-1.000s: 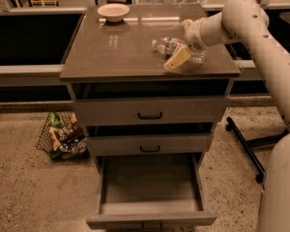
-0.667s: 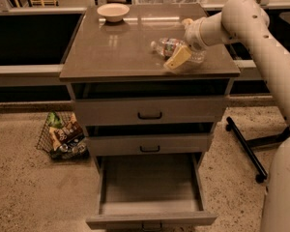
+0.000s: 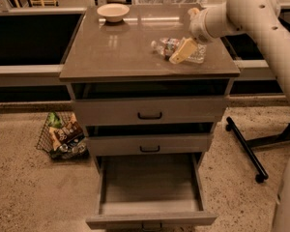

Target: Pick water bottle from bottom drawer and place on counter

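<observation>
On the far left, a wire basket [image 3: 62, 138] with coloured packets stands on the speckled floor [image 3: 24, 192], just beside the grey cabinet. On the back left part of the counter [image 3: 121, 54] sits a shallow cream bowl [image 3: 113, 12], well apart from everything else on the top. Under the counter come the two shallow drawers [image 3: 150, 112] with black handles. Below them the bottom drawer [image 3: 150, 182] is pulled out far, and only its plain grey floor shows inside.

More to the right, the water bottle [image 3: 164, 46] lies on its side on the counter, in the right half of the top, with the pale cap pointing to the left. The gripper [image 3: 181, 52] is directly over the bottle and touches or nearly touches it. It is open, not clamped on the bottle. The pale arm [image 3: 241, 13] reaches in from the right edge. On the floor at the right is a black wheeled leg [image 3: 244, 149].
</observation>
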You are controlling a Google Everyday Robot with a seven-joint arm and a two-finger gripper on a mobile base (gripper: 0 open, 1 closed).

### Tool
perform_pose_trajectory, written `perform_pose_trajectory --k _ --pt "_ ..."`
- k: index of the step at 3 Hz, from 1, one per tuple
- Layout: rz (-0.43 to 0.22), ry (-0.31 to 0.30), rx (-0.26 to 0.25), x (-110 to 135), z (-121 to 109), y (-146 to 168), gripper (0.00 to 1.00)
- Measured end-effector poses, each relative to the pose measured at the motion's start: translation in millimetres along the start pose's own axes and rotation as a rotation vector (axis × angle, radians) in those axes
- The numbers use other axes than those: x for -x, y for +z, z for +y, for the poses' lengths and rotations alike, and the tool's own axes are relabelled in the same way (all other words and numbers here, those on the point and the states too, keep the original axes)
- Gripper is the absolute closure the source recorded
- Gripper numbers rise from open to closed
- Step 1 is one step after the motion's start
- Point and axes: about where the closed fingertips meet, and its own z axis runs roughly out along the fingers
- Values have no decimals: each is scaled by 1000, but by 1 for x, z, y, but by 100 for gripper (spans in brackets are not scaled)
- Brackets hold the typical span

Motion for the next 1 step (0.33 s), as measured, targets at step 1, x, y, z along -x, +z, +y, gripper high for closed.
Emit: perform_pose_trajectory --k 1 --pt "40 -41 -39 7 -11 -21 0"
